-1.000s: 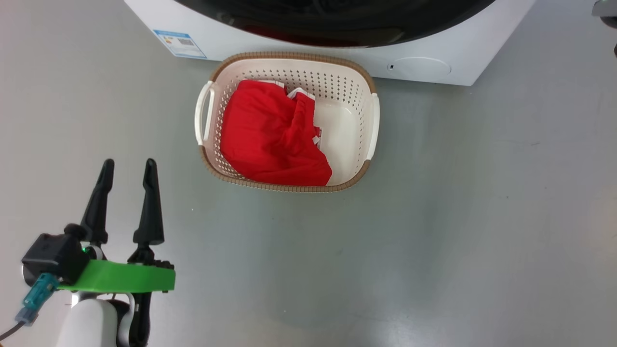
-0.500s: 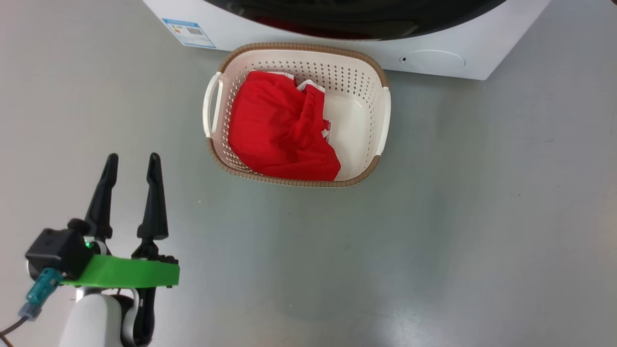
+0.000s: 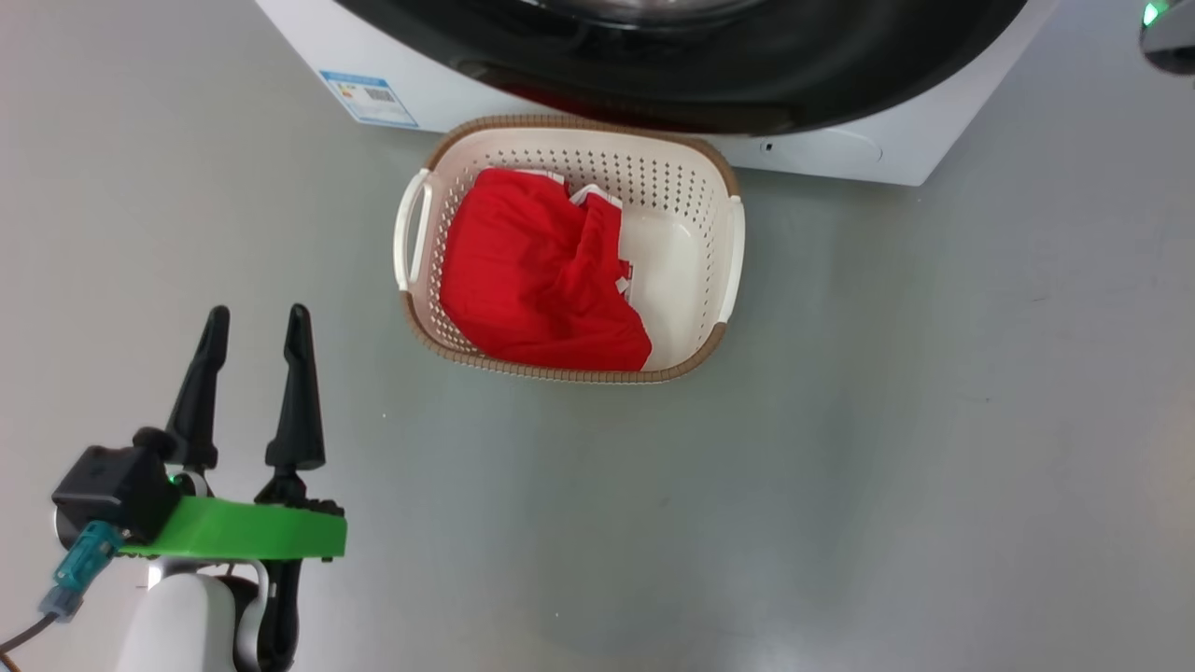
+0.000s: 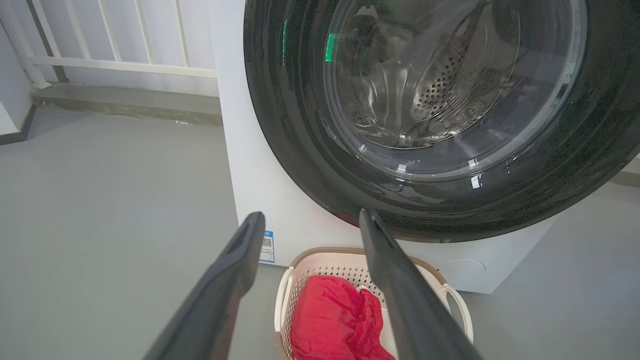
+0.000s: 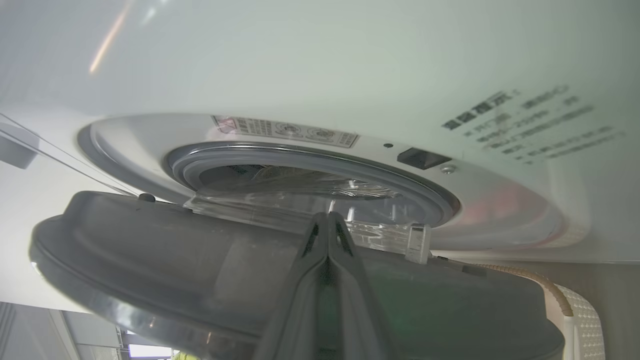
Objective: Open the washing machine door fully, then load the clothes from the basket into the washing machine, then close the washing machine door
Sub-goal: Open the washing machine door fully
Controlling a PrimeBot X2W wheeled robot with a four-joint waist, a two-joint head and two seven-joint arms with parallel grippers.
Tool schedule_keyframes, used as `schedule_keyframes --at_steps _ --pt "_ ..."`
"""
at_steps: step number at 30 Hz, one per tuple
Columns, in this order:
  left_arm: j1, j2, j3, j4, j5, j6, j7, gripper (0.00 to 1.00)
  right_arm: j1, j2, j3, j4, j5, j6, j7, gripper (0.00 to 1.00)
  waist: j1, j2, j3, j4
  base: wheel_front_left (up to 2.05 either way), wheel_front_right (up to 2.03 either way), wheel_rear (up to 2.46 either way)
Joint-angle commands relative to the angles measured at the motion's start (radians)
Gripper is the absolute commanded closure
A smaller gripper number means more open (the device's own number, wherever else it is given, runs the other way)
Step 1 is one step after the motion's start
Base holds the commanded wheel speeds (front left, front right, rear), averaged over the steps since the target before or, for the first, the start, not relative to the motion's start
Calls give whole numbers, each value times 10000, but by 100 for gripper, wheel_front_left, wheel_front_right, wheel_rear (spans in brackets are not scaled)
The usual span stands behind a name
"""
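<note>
Floor (image 3: 840, 485): grey, smooth, faintly glossy. Bears the basket (image 3: 653, 168), upright, just in front of the washing machine (image 3: 915, 131). Bears the washing machine along the head view's top edge.

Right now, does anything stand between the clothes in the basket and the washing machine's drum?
Yes: the washing machine door, only partly open, hangs across the mouth of the washing machine, above the clothes in the basket.

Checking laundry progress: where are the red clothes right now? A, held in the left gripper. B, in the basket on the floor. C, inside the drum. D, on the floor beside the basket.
B: the clothes lie heaped inside the basket before the washing machine, and the left gripper is open and empty.
</note>
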Motion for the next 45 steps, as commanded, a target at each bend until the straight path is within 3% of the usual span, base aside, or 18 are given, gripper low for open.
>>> schedule_keyframes --at_steps 1,14,27,37,38,41,42,43,45 --pt "113 283 378 -169 29 -31 -80 0 265 446 123 -366 121 19 299 100 0 0 -161 -89 0 0 0" --pt "462 405 426 -98 136 -31 -80 0 1311 568 161 -670 506 19 1233 100 0 0 -819 -396 0 0 0" --pt "546 460 512 -64 145 -31 -80 0 1914 542 90 -1035 613 19 1380 100 0 0 -1030 -530 0 0 0" --pt "574 450 542 -38 178 -31 -80 0 2091 421 -117 -1759 300 19 426 100 0 0 -1179 -602 0 0 0" --pt "582 449 547 -35 180 -31 -80 0 2131 404 -153 -1838 290 19 344 97 0 0 -1202 -614 0 0 0" --pt "620 450 567 -37 187 -31 -80 0 2294 328 -207 -2105 248 19 218 59 0 0 -1275 -664 0 0 0" --pt "637 451 576 -40 190 -31 -80 0 2356 301 -226 -2213 237 19 180 37 0 0 -1301 -687 0 0 0" --pt "658 452 586 -44 192 -31 -80 0 2424 274 -245 -2333 229 19 149 0 0 0 -1326 -714 0 0 0" --pt "702 456 603 -58 198 -31 -80 0 2583 210 -285 -2618 207 19 75 0 0 0 -1377 -771 0 0 0"
